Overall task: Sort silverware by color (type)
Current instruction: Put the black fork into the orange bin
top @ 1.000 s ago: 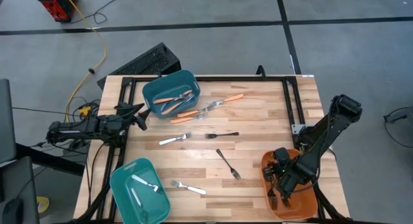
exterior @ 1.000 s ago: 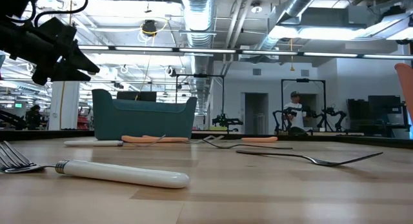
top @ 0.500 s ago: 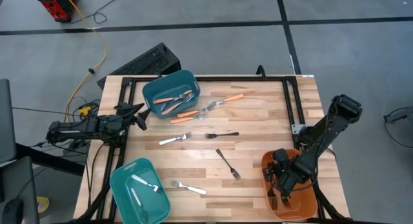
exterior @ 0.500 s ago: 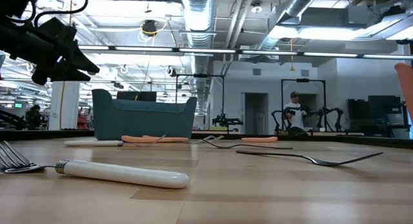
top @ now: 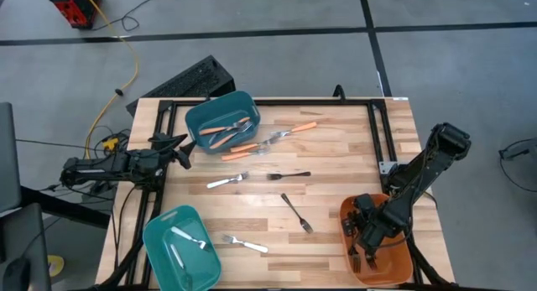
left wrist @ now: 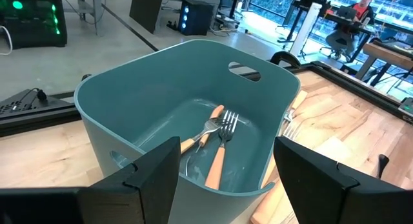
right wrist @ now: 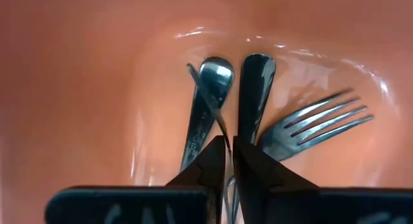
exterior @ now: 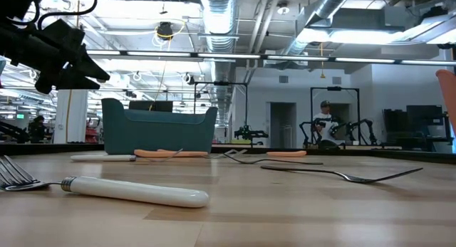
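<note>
My right gripper (top: 367, 237) points down into the orange bin (top: 401, 259) at the table's near right. Its fingers stand almost together on a black fork (right wrist: 208, 98). More black forks (right wrist: 255, 88) lie on the bin's floor. My left gripper (top: 178, 150) hangs open at the table's left edge, facing the far teal bin (top: 201, 115), which holds orange-handled forks (left wrist: 218, 153). On the table lie orange-handled forks (top: 298, 127), black forks (top: 296, 213) and two white forks (top: 245, 243). My right gripper has a thin black fork, seen edge-on, between its two fingertips (right wrist: 222, 143), with only a narrow gap between them. The fingers come from above and point down. The fork slants away below them, its far end (right wrist: 192, 69) near the bin's floor beside the other forks.
A second teal bin (top: 159, 232) with a white fork stands at the near left. A black frame (top: 382, 132) borders the table's far and side edges. In the low view a white-handled fork (exterior: 135, 190) lies closest, with a black fork (exterior: 342, 174) behind it.
My right gripper is still in the orange bin with the black fork. Everything else lies where it was.
</note>
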You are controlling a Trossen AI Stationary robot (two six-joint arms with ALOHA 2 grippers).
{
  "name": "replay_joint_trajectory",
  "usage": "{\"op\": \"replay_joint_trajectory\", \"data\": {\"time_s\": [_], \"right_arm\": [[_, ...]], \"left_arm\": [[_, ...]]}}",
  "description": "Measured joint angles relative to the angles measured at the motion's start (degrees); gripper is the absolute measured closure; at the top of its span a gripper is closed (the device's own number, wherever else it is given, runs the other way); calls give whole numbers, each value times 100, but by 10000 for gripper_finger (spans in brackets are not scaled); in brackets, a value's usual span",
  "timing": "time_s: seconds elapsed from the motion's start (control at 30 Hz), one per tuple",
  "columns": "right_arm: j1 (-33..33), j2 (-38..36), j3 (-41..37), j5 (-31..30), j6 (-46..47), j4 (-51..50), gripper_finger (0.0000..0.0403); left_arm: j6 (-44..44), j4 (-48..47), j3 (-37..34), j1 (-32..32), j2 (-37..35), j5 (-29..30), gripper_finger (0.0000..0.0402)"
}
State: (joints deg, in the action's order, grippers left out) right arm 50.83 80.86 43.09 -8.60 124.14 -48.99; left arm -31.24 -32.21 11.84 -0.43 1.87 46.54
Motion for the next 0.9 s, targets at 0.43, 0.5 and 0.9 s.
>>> {"op": "replay_joint_trajectory", "data": {"time_s": [0.43, 0.5, 0.9], "right_arm": [[0, 0, 0, 7, -147, 34, 331], [0, 0, 0, 7, -162, 41, 331], [2, 2, 48, 175, -459, 150, 330]], "left_arm": [[0, 0, 0, -1, 0, -1, 167], [0, 1, 0, -2, 0, -1, 167], [61, 2, 0, 0, 0, -2, 167]]}}
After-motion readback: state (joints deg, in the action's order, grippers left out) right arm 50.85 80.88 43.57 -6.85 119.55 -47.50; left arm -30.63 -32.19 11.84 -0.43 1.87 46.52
